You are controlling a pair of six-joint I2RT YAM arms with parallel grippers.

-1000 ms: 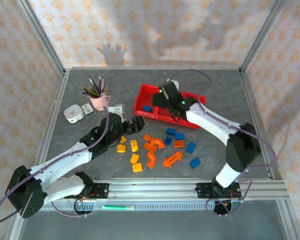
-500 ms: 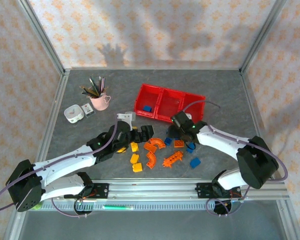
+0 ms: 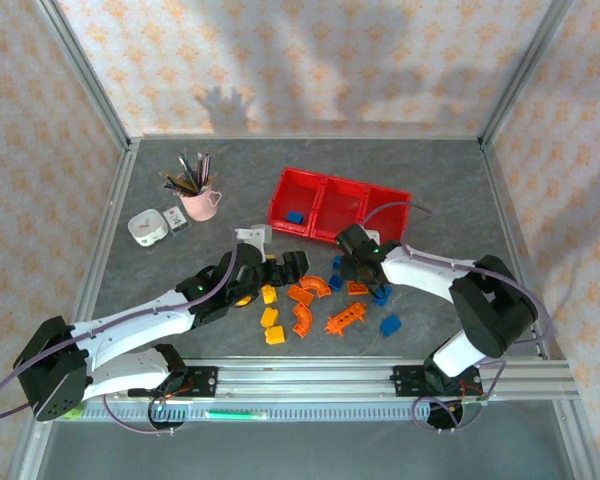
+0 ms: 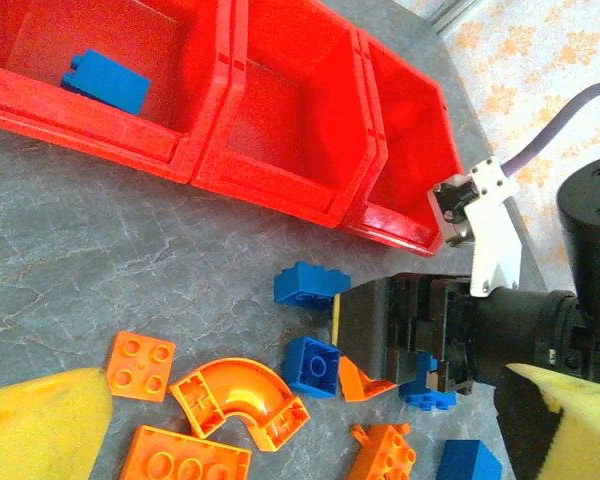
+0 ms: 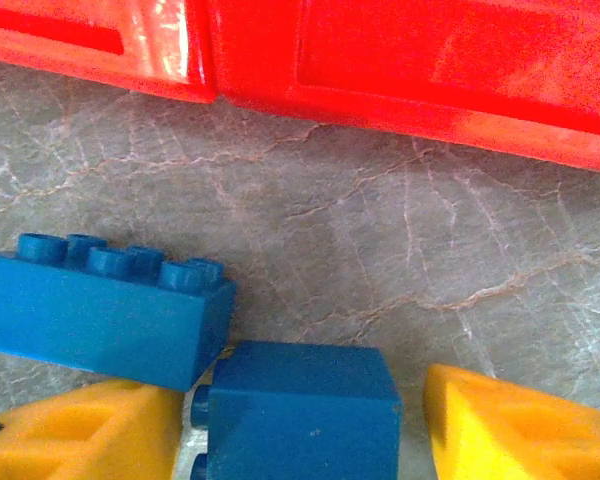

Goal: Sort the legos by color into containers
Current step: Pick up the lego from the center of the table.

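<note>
Blue, orange and yellow legos (image 3: pixel 302 318) lie scattered on the grey table in front of the containers (image 3: pixel 325 190), three joined red bins. One blue brick (image 3: pixel 294 216) lies in the left bin (image 4: pixel 90 125). My right gripper (image 5: pixel 302 425) is low on the table, its yellow fingers (image 5: pixel 520 425) either side of a square blue brick (image 5: pixel 295 410), with a small gap at the right pad. A longer blue brick (image 5: pixel 100 310) leans beside it. My left gripper (image 4: pixel 300 425) hovers wide open over the pile, near an orange arch (image 4: pixel 242 400), holding nothing.
A pink cup of pens (image 3: pixel 198 200) and a small white device (image 3: pixel 147 228) stand at the back left. The metal frame rail (image 3: pixel 380 375) runs along the near edge. My two grippers (image 3: pixel 290 265) (image 3: pixel 342 268) are close together over the bricks.
My right arm swung down from over the bins to the bricks, and its jaws have narrowed around the square blue brick. My left arm reached right toward the pile.
</note>
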